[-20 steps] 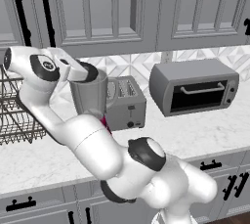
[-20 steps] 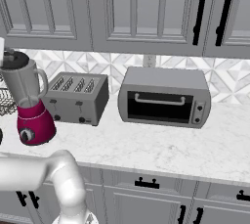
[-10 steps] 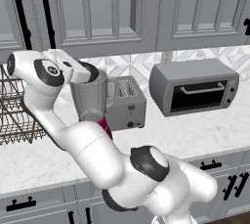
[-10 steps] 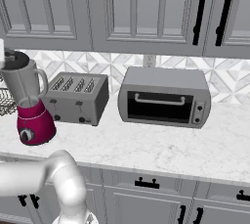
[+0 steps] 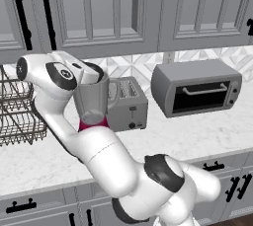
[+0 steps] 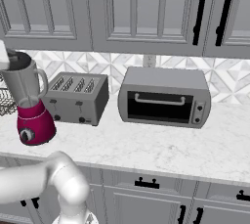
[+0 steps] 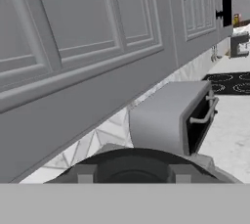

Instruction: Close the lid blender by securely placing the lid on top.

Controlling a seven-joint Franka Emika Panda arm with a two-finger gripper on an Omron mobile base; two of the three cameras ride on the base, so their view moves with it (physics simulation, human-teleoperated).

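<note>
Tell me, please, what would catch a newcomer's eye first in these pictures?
Probably the blender, with its crimson base and clear grey jar, at the left end of the counter beside the silver toaster. The white arm curls up to the jar's mouth, where the black lid sits at the hand. The toaster oven stands further right.

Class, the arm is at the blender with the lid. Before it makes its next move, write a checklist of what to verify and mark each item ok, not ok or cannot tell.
1. Blender standing upright on the counter: ok.
2. Lid over the jar mouth: ok, a dark disc covers the rim in the right base view.
3. Lid seated flat and fully down: cannot tell.
4. Claw open or shut on the lid: cannot tell, the tips are barely in view.
5. Toaster apart from the blender: ok.
6. Dish rack out of the arm's way: cannot tell.
</note>
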